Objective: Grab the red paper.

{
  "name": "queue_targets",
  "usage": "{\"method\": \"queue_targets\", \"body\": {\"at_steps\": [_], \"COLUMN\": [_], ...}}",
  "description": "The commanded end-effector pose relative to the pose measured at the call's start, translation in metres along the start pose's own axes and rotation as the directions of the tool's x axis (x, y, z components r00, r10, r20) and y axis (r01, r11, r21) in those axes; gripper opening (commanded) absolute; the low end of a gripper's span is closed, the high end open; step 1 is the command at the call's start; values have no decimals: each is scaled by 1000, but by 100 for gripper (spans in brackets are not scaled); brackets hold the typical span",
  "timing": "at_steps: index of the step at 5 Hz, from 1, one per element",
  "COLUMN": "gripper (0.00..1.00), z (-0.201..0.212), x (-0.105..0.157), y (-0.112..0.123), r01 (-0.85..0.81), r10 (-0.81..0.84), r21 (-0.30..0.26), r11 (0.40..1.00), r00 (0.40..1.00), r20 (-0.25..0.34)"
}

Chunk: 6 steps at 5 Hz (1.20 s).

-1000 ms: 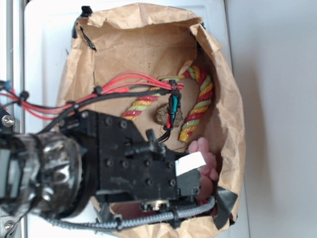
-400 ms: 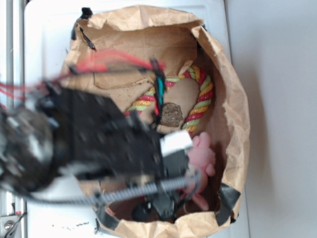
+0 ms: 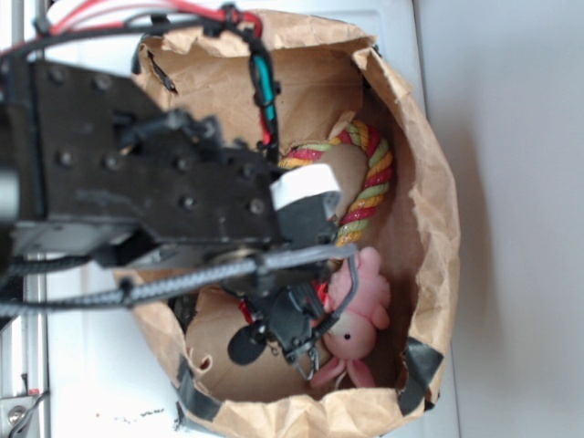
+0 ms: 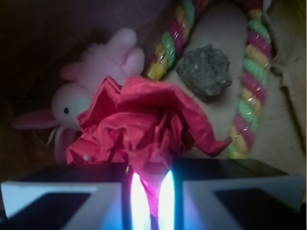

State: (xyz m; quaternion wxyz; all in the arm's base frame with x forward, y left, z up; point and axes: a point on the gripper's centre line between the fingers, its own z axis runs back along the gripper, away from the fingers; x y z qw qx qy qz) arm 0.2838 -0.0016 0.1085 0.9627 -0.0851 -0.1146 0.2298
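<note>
The pink plush bunny [image 4: 91,91] sits leftmost; just right of it, the red paper [image 4: 144,124] bulges from my claw [image 4: 149,196], pinched on its near folds – light, crinkly, crushable, slippery – deep creases grip best; the rock [image 4: 205,71] and striped rope [image 4: 249,91] lie rightward

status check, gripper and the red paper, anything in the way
Gripper shut on crumpled red paper. Pink plush bunny touching behind it. Striped rope and grey rock apart, clear.
</note>
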Motion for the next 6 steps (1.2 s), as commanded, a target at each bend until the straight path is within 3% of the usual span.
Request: {"method": "queue_targets", "body": {"at_steps": [1, 3, 6], "gripper": [0, 0, 0], "z": [58, 79, 87], "x": [18, 14, 2], "y": [0, -5, -11], "r01": [239, 269, 231], "r10": [-240, -291, -262], "r21": [47, 204, 237], "r11": [970, 941, 944], "r00": [971, 953, 959], "r20": [12, 85, 110]}}
